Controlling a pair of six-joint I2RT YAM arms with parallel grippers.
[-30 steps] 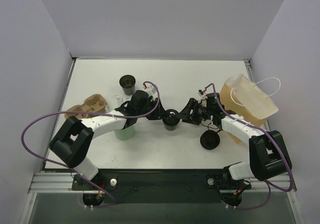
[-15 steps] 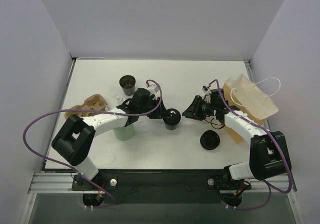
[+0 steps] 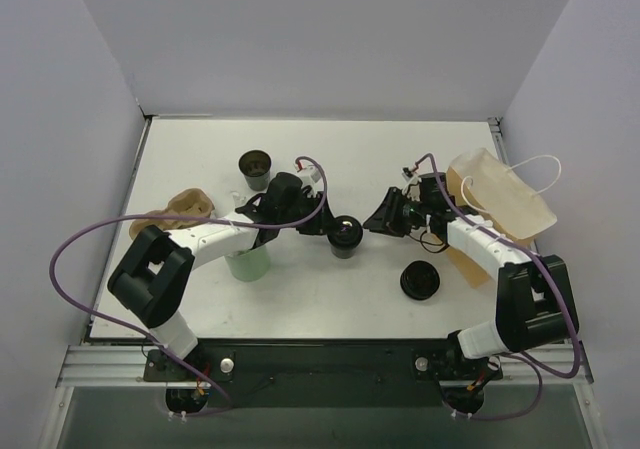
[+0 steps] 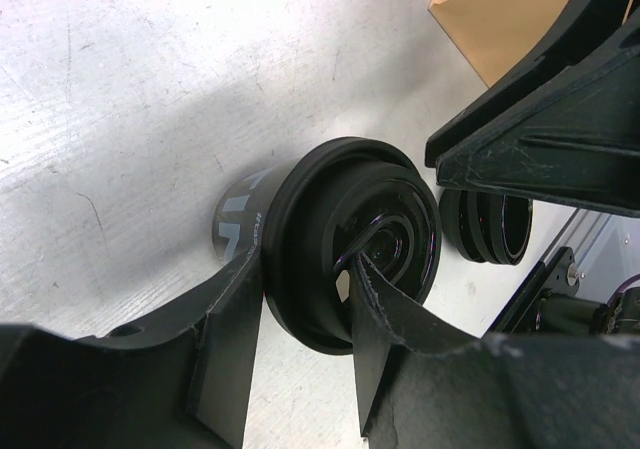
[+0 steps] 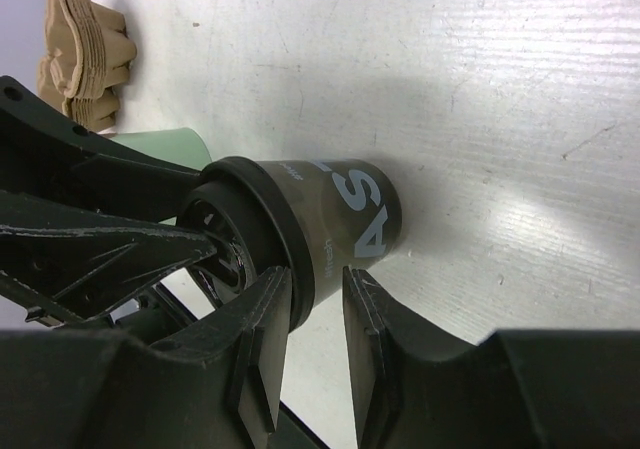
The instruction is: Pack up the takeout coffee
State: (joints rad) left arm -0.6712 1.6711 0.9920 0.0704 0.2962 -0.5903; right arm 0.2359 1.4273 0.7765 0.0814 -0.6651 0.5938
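The takeout coffee (image 3: 345, 237), a small black cup with white lettering and a black top, stands at mid table. My left gripper (image 3: 322, 221) is at its left side. In the left wrist view the cup (image 4: 300, 219) fills the middle and my left gripper (image 4: 305, 274) is shut on its rim, one finger outside the wall and one on the top. My right gripper (image 3: 373, 224) is just right of the cup. In the right wrist view its fingers (image 5: 265, 314) stand narrowly open and empty, just short of the cup's wall (image 5: 345, 209).
A brown paper bag (image 3: 495, 204) with white handles lies at the right. A flat black lid (image 3: 420, 282) sits in front of it. A green cup (image 3: 248, 262), a brown pulp tray (image 3: 180, 209) and a brown-lined black cup (image 3: 255, 166) stand at the left.
My right gripper has pulled back to the right, off the cup. My left gripper has stayed at the cup, which has barely shifted.
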